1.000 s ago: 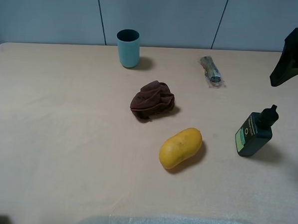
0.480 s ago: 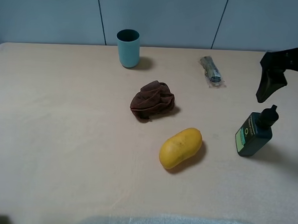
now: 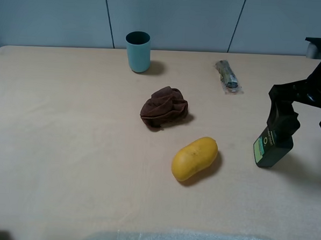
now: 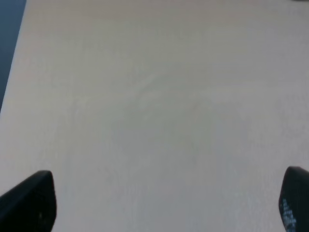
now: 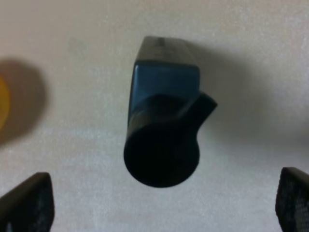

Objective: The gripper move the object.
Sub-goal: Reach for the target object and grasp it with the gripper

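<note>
Dropping from the upper right, the right gripper (image 3: pixel 304 126) now hangs over the bottle (image 3: pixel 269 150) at the right edge, fingers wide apart, holding nothing; nothing else moved. One table (image 3: pixel 67 147), one left gripper (image 4: pixel 159 205) spread wide and empty, one yellow fruit (image 3: pixel 194 158), one brown cloth (image 3: pixel 164 108), one teal cup (image 3: pixel 137 51), one packet (image 3: pixel 227 75).

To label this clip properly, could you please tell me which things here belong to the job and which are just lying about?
Part of the job:
right gripper, open above the bottle
bottle, standing upright

Just lying about:
cup
brown cloth
yellow fruit
wrapped packet
</note>
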`<state>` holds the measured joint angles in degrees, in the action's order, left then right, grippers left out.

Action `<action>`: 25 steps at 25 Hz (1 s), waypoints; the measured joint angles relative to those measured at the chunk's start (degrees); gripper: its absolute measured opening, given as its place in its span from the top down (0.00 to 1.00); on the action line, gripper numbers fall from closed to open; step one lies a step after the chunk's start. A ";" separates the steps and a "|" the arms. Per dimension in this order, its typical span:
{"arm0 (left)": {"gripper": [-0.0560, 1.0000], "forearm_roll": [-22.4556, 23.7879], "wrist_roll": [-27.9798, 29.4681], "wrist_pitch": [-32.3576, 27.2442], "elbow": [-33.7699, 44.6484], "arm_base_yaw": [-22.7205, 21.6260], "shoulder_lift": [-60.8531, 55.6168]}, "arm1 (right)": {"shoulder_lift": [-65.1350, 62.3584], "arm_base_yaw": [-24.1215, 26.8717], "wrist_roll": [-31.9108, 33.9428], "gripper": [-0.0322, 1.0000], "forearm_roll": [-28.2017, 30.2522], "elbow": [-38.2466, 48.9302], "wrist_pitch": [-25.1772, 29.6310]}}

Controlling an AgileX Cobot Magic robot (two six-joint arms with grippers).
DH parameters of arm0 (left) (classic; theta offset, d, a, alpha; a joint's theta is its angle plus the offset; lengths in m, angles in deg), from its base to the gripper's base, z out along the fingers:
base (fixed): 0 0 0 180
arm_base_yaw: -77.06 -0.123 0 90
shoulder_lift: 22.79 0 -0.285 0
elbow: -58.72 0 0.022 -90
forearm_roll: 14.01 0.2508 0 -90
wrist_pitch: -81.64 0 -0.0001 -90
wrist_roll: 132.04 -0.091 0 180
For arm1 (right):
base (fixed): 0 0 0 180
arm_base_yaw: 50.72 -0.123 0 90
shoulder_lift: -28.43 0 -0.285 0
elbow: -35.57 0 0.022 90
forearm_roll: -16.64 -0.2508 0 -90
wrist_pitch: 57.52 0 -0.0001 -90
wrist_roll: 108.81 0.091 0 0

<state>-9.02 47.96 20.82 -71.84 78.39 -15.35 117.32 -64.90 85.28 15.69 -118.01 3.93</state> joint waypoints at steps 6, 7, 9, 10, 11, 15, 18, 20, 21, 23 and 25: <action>0.07 0.00 0.00 0.00 0.00 0.00 0.00 | 1.16 0.00 -0.81 0.30 0.01 2.53 -3.65; 0.07 0.00 0.00 0.00 0.00 0.00 0.00 | 1.52 0.00 -1.09 0.30 -0.03 2.83 -4.32; 0.07 0.00 0.00 0.00 0.00 0.00 0.00 | 2.27 0.00 -1.53 0.30 -0.25 3.51 -5.83; 0.07 0.00 0.00 0.00 0.00 0.00 0.00 | 2.65 0.00 -1.72 0.30 -0.34 3.84 -6.65; 0.07 0.00 0.00 0.00 0.00 0.00 0.00 | 3.10 0.00 -1.74 0.30 -0.39 4.01 -7.27; 0.07 0.00 0.00 0.00 0.00 0.00 0.00 | 5.56 0.00 -2.27 0.30 -0.47 4.26 -8.86; 0.07 0.00 0.00 0.00 0.00 0.00 0.00 | 7.53 0.00 -2.33 0.30 -0.47 4.28 -10.05; 0.07 0.00 0.00 0.00 0.00 0.00 0.00 | 8.79 0.00 -2.33 0.30 -0.41 4.28 -10.75; 0.07 0.00 0.00 0.00 0.00 0.00 0.00 | 9.31 0.00 -2.33 0.30 -0.41 4.28 -11.03; 0.07 0.00 0.00 0.00 0.00 0.00 0.00 | 10.37 0.00 -2.33 0.30 -0.41 4.28 -11.67; 0.07 0.00 0.00 0.00 0.00 0.00 0.00 | 11.16 0.00 -2.38 0.30 -0.41 4.28 -11.95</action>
<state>-9.02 47.96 20.82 -71.84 78.39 -15.35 128.49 -64.90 82.90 15.28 -113.73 -8.02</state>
